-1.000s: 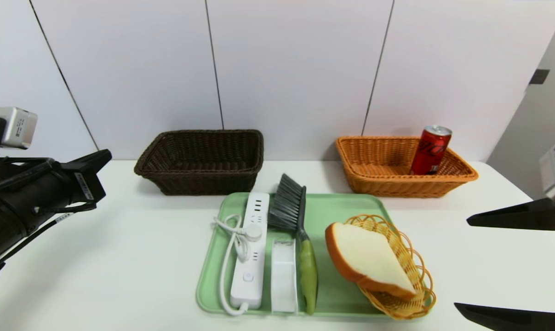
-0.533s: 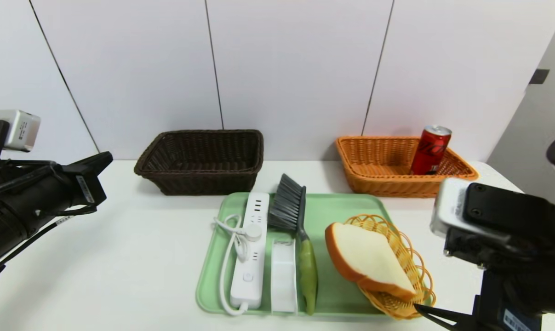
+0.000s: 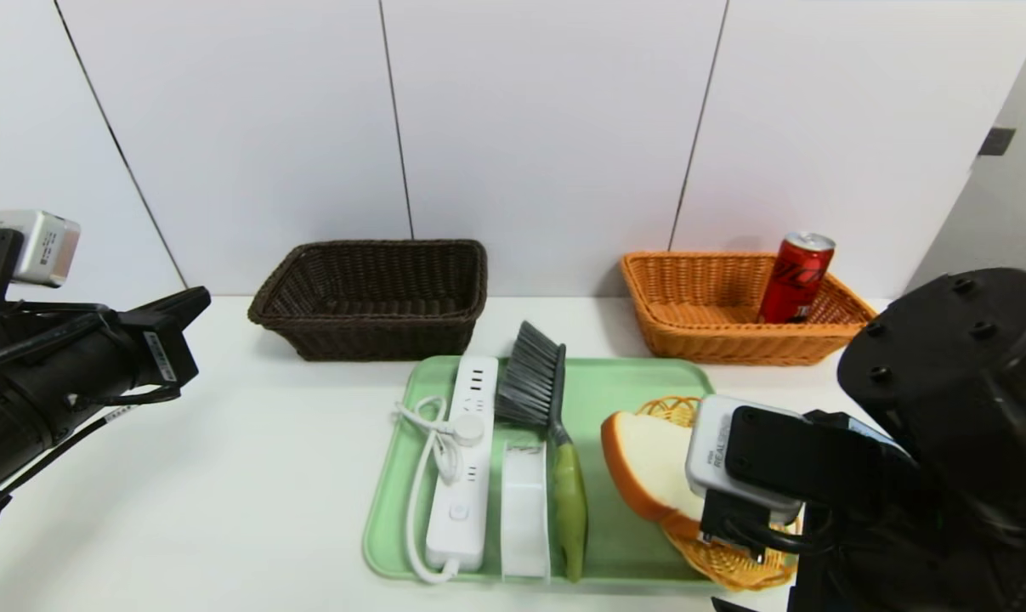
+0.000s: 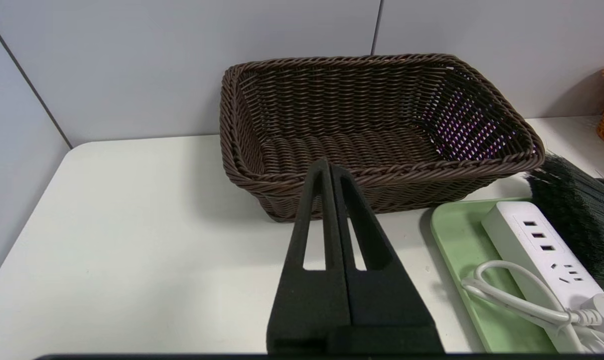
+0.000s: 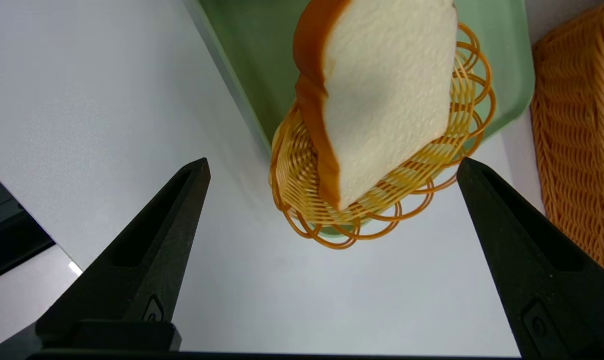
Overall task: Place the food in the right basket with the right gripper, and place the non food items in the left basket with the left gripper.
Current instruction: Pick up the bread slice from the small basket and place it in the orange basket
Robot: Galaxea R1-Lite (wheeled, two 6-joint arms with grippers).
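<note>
While our left gripper (image 4: 330, 172) waits with fingers pressed together at the table's left, near the dark basket (image 3: 375, 295), our right gripper (image 5: 332, 167) hovers spread wide over the bread (image 3: 649, 463). The slice leans in a small wicker dish (image 3: 729, 561) at the tray's (image 3: 623, 382) near right corner, long axis running far-left to near-right.

The white surface (image 3: 223, 476) holds three things. A dark brown basket (image 3: 372, 297) sits at the back on the left. An orange basket (image 3: 717, 319) sits at the back on the right. The two baskets are well apart. A green tray (image 3: 623, 382) lies in front of them, near the middle, close to the front edge. The tray's far right corner is just beside the orange basket.
</note>
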